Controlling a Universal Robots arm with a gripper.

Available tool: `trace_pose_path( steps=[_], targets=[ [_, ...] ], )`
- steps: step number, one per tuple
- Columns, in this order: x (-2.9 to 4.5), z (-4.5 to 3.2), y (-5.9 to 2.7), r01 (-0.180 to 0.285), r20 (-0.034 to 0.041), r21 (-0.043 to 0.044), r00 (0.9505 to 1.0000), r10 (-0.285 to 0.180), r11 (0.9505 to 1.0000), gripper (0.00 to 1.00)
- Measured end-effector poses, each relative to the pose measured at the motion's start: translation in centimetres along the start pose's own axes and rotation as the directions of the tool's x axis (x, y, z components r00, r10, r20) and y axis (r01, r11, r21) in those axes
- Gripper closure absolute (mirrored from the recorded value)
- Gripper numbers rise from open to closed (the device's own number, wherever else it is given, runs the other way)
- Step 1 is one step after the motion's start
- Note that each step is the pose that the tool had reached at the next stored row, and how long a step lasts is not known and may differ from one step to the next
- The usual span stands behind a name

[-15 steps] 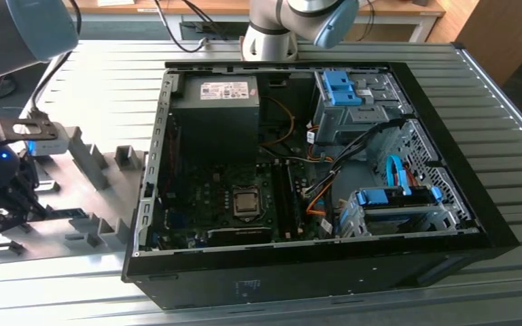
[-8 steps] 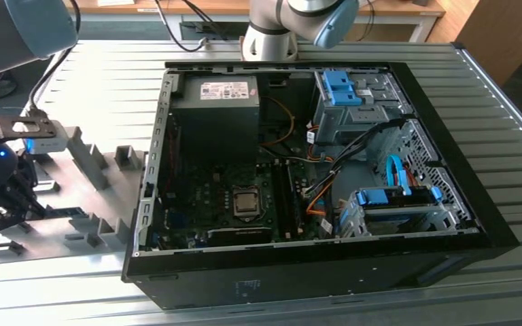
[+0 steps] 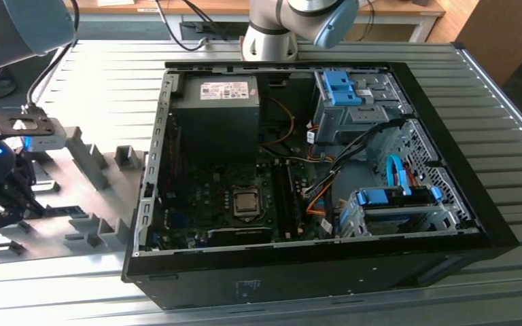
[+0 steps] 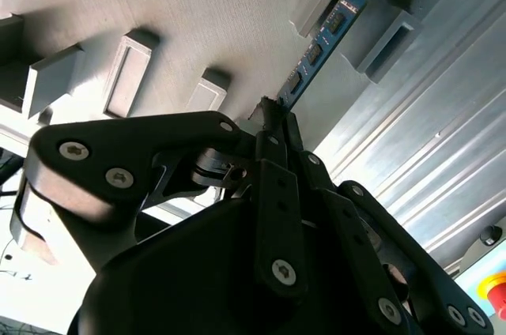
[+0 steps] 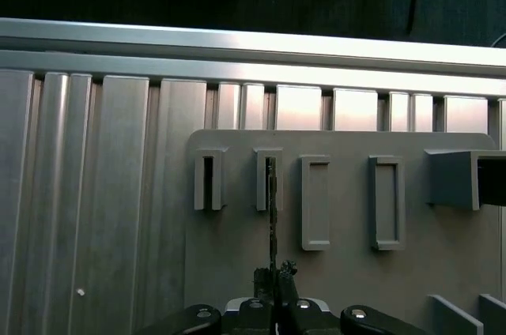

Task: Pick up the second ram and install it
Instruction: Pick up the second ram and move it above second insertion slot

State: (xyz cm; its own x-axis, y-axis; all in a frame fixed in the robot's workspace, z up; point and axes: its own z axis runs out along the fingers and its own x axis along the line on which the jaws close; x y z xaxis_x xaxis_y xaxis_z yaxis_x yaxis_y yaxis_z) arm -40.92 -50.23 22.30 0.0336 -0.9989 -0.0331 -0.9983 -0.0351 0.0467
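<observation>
The gripper (image 4: 273, 110) is pinched shut on the middle of the second ram (image 4: 316, 50). The board is held on edge just above the grey slotted fixture blocks (image 4: 320, 3) on the fixture plate (image 3: 98, 183), at about nine o'clock from the open computer case (image 3: 478, 204). The hold looks thin but about centred to me. I'd worry the board tilts, binds in the slot or slips free.

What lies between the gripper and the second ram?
Nothing: in the second wrist view the gripper is shut on the middle of the second ram; its far end is above a grey fixture block.
</observation>
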Motion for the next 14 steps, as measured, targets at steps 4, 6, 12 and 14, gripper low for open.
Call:
trace_pose_path(
  steps=[4, 6, 12, 14],
  targets=[
    [-0.01, -0.38, 0.02, 0.0, 0.0001, 0.0001, 1.0, 0.0, 1.0, 0.86],
    [-0.02, -0.59, 0.03, 0.0, 0.0001, 0.0001, 1.0, 0.0, 1.0, 0.86],
    [-0.04, -1.17, 0.06, 0.0, 0.0001, 0.0, 1.0, 0.0, 1.0, 0.86],
    [-0.05, -1.36, 0.06, 0.0, 0.0001, 0.0001, 1.0, 0.0, 1.0, 0.86]
  ],
)
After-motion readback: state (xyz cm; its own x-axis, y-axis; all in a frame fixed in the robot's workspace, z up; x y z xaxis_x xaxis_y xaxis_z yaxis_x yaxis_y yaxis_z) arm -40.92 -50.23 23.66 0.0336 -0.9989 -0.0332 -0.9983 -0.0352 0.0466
